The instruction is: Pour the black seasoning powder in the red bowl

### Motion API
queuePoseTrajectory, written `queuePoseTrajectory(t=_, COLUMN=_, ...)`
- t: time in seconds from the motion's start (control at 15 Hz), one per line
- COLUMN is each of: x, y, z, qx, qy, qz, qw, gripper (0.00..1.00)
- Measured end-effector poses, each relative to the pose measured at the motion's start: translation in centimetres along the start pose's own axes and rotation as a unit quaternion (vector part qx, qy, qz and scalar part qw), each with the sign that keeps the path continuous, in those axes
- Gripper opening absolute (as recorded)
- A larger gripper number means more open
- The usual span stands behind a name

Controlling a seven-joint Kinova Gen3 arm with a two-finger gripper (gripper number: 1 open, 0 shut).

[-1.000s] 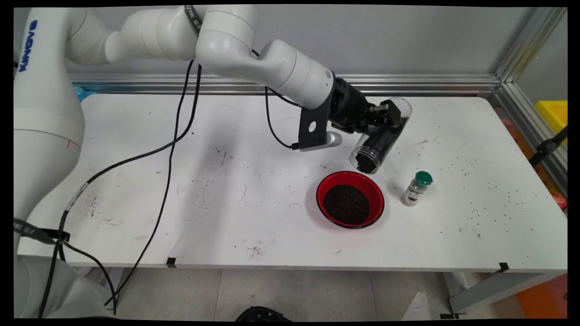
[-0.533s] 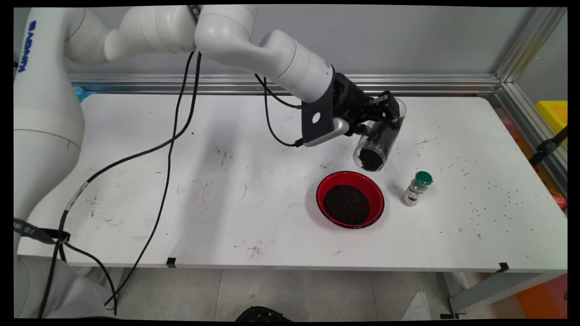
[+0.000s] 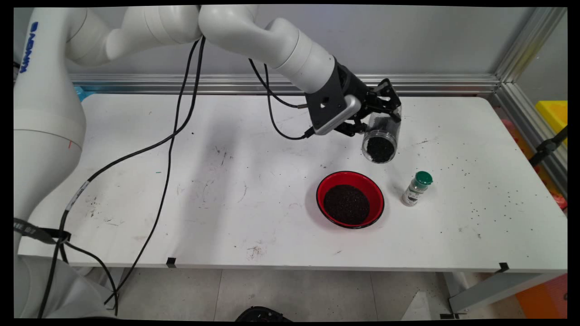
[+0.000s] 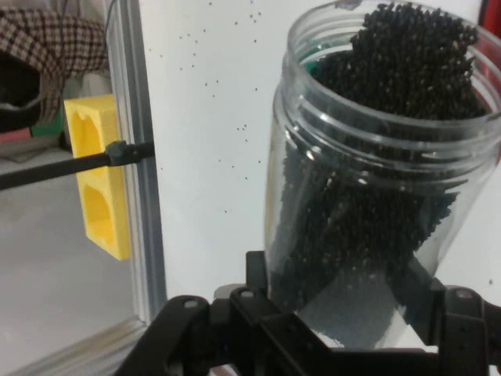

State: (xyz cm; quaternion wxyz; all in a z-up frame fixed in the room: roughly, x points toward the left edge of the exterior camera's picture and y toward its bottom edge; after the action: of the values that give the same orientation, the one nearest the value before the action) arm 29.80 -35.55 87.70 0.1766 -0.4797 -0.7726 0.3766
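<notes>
Fingers (image 3: 383,102) clench a clear jar (image 3: 381,138) of black seeds, tilted mouth-down in the air above the white surface (image 3: 226,181), beyond a red bowl (image 3: 350,199) of seeds and a green-capped bottle (image 3: 417,188).

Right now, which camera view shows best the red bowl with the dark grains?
The main view. There the whole red bowl shows on the white table, dark grains inside, below the clear jar that the gripper holds. In the hand view the jar fills much of the right half; only a thin red strip shows at the right edge, perhaps the bowl.
</notes>
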Motion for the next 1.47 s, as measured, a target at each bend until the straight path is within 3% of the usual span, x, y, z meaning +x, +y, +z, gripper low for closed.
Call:
queuePoseTrajectory(t=0.27, x=-1.0, y=-0.2, z=0.2, qx=-0.004, qy=0.012, qz=-0.077, qw=0.9969, gripper=0.00)
queuePoseTrajectory(t=0.67, x=-2.7, y=-0.7, z=0.9, qx=-0.005, qy=0.034, qz=-0.187, qw=0.9817, gripper=0.00)
queuePoseTrajectory(t=1.07, x=-4.2, y=-0.8, z=1.9, qx=-0.013, qy=0.060, qz=-0.284, qw=0.9568, gripper=0.00)
queuePoseTrajectory(t=1.27, x=-5.0, y=-0.9, z=2.5, qx=-0.013, qy=0.068, qz=-0.332, qw=0.9407, gripper=0.00)
queuePoseTrajectory(t=1.47, x=-5.9, y=-1.1, z=3.1, qx=-0.009, qy=0.075, qz=-0.385, qw=0.9200, gripper=0.00)
